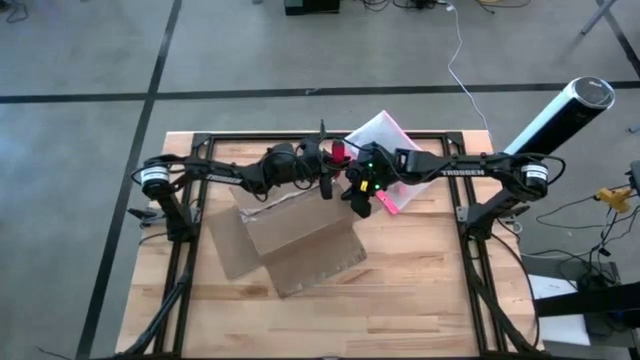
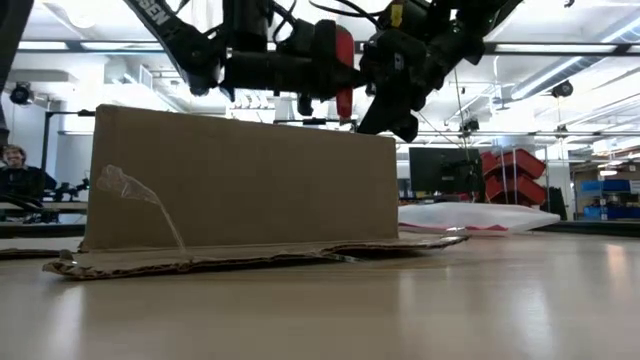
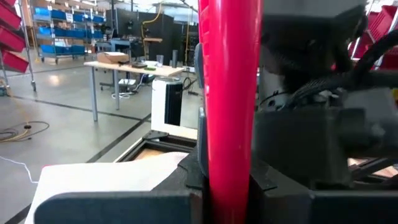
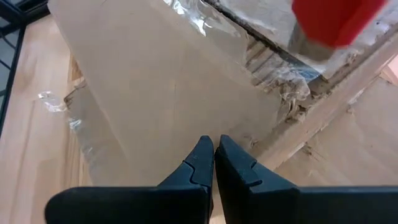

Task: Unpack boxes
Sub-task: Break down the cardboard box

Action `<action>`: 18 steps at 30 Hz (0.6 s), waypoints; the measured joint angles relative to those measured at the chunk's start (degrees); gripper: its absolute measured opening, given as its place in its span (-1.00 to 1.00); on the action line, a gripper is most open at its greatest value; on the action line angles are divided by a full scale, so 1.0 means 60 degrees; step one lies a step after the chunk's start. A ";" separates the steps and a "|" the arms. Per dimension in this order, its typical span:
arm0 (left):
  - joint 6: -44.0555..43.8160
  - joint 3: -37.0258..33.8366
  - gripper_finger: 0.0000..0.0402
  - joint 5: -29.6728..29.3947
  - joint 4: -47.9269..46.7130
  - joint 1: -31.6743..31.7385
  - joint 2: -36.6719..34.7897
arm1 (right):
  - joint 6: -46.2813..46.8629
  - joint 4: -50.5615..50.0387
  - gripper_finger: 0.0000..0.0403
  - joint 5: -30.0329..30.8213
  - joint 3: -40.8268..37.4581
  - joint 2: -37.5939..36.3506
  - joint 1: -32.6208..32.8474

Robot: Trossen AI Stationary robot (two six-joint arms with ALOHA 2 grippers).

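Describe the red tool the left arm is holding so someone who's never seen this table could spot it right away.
Start at the brown cardboard box in the middle of the wooden table. Above its far edge the two grippers meet; the left gripper is shut on a slim red tool. It is the only bright red item, unlike the pink-edged pouch behind it.

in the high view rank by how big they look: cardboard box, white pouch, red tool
1. cardboard box
2. white pouch, partly hidden under the right arm
3. red tool, only a small part showing between the arms
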 joint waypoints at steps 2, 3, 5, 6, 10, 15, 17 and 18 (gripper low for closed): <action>0.0000 0.0000 -0.87 0.0002 -0.0002 0.0061 0.0075 | 0.0000 0.0009 -1.00 0.0000 0.0000 0.0000 0.0000; -0.0001 0.0000 -0.87 -0.0003 0.0006 0.0102 0.0129 | 0.0000 0.0004 -1.00 0.0000 -0.0001 0.0000 0.0000; -0.0029 -0.0004 -0.87 -0.0020 -0.0018 0.0195 0.0197 | 0.0000 -0.0003 -1.00 0.0000 -0.0011 0.0000 0.0000; -0.0029 -0.0007 -0.87 -0.0034 -0.0015 0.0226 0.0231 | 0.0000 0.0003 -1.00 -0.0004 -0.0011 0.0000 0.0000; -0.0083 -0.0007 -0.87 -0.0046 -0.0009 0.0376 0.0317 | 0.0000 0.0000 -1.00 -0.0004 -0.0015 0.0000 0.0000; -0.0504 -0.0007 -0.87 -0.0039 -0.0005 0.0475 0.0390 | 0.0000 0.0004 -1.00 -0.0004 -0.0015 -0.0004 0.0000; -0.0582 -0.0007 -0.87 0.0008 0.0010 0.0476 0.0390 | 0.0000 0.0000 -1.00 -0.0004 -0.0018 -0.0004 0.0000; -0.0616 -0.0007 -0.87 0.0050 0.0002 0.0476 0.0390 | 0.0000 0.0000 -1.00 -0.0004 -0.0018 -0.0004 0.0000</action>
